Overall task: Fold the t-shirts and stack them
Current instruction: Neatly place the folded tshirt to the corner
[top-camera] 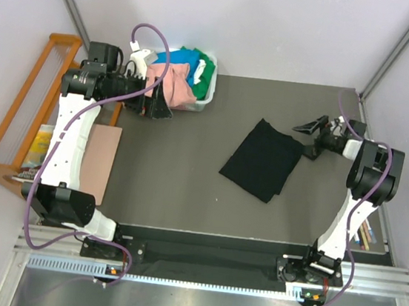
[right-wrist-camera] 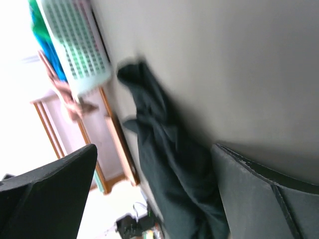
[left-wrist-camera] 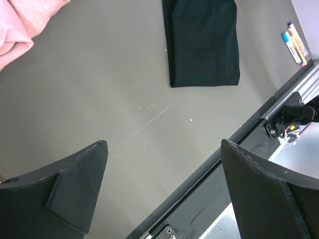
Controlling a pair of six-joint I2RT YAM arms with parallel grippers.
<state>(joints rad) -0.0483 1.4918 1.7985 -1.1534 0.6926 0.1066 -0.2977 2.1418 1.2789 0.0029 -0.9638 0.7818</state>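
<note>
- Black t-shirt is lying folded flat on the table, right of centre.
- Salmon-pink t-shirt, blue t-shirt and green t-shirt are sitting heaped in the white bin.
- Left tool is hovering beside the bin, fingers apart, empty.
- Right tool is hanging near the folded shirt, fingers apart, empty.

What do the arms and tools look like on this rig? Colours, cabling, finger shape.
The left arm and right arm have white link shells with black joint housings and black bases. A purple cable loops loosely along each arm. The left tool and right tool are matte black, with broad wedge-shaped fingers whose edges are scuffed pale.
</note>
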